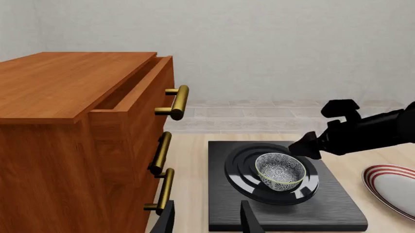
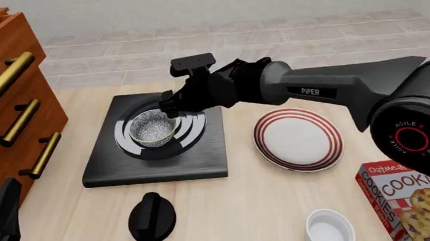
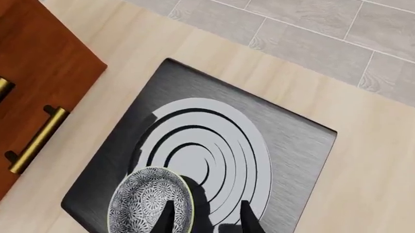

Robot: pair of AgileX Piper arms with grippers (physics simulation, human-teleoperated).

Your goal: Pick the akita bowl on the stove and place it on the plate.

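Pale wood surface (image 2: 283, 207) fills most of the front view. Wooden dresser (image 2: 1, 85) with brass handles at the left edge of the frame, its top drawer ajar in the left wrist view. Stove (image 2: 156, 159) left of centre, a black slab with pale burner rings. Plate (image 2: 298, 139) with red stripes lies just right of the stove, apart from it. Cookie box (image 2: 413, 197) at lower right, white bowl (image 2: 330, 229) beside it at the bottom edge, black knob (image 2: 152, 217) below the stove. Akita bowl (image 2: 152, 129) sits upright on the burner rings. Right hand (image 2: 166, 106) reaches in from the right, at the bowl's upper-right rim; fingers spread, one either side of the rim in the right wrist view, not pinching. Left hand (image 1: 207, 218) shows only spread fingertips, well short of the stove's bowl.
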